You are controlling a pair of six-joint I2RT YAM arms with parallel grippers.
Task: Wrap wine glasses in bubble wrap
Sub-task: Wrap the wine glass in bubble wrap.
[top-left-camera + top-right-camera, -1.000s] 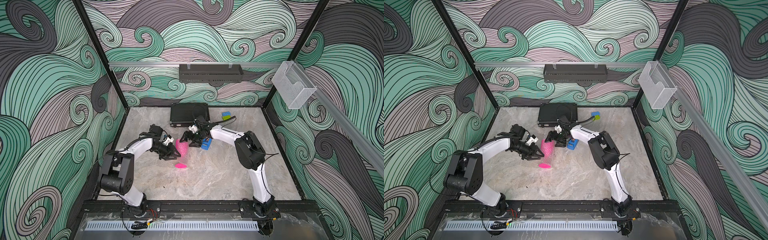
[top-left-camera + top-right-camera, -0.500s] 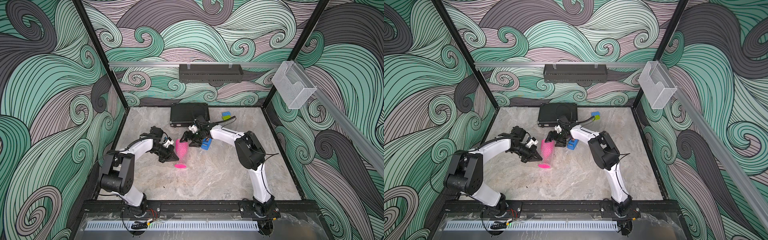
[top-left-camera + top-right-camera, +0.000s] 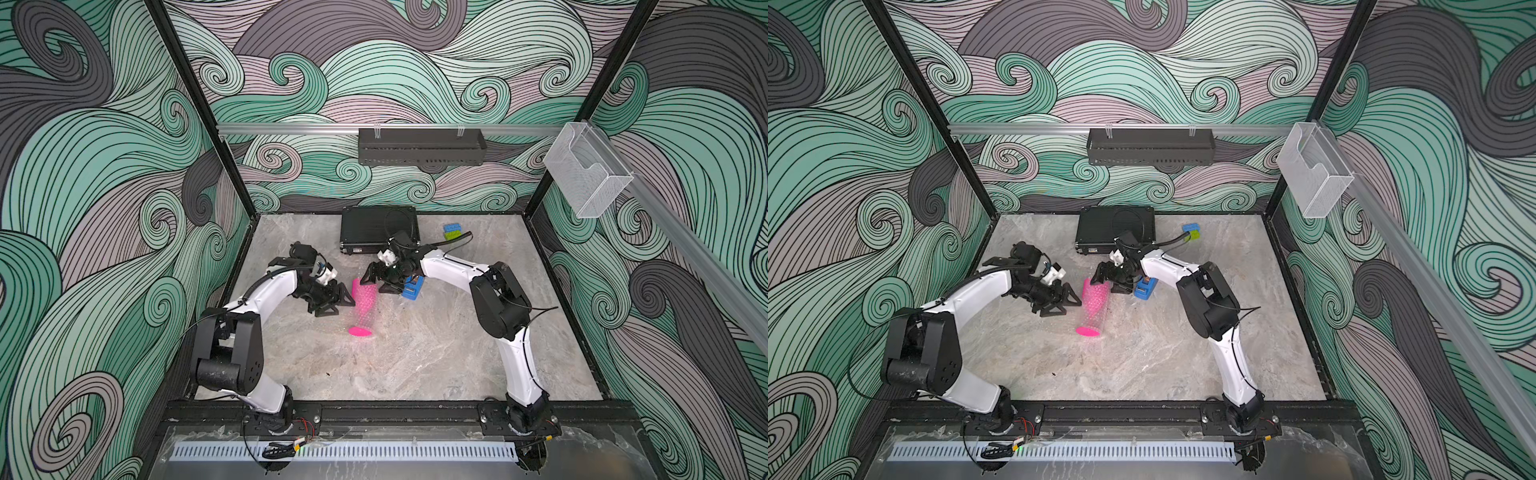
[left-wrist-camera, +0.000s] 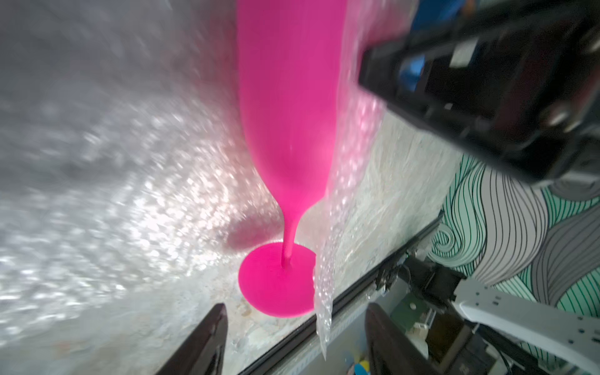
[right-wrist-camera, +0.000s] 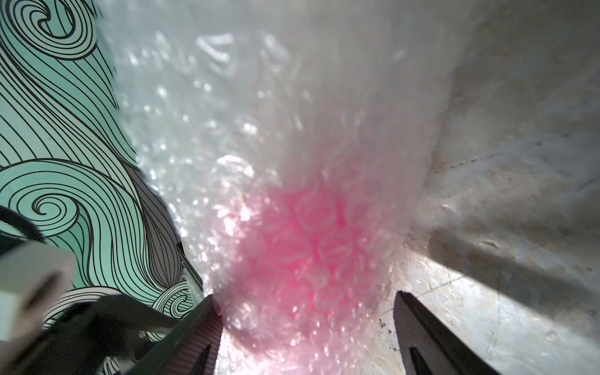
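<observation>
The pink wine glass [image 3: 362, 296] [image 3: 1094, 297] lies on its side mid-table, foot [image 3: 359, 331] toward the front, with clear bubble wrap [image 4: 130, 162] [image 5: 259, 113] loosely round its bowl. My left gripper [image 3: 338, 304] [image 3: 1065, 304] stands open just left of the bowl. In the left wrist view the bare glass [image 4: 289, 97] sits ahead of the left gripper [image 4: 295, 341], with only a hanging wrap edge between the fingers. My right gripper [image 3: 376, 284] [image 5: 305, 324] is open at the rim end, and the wrapped bowl [image 5: 302, 243] lies between its fingers, touching one.
A blue block [image 3: 412, 288] lies just right of the right gripper's fingers. At the back stand a black case [image 3: 378, 228] and blue and green blocks [image 3: 452, 230]. A black shelf [image 3: 419, 145] and a clear bin [image 3: 586, 170] hang on the walls.
My left gripper closed against the wrapped glass, then opened and drew back a little to the left. The glass and the right gripper have hardly moved.
</observation>
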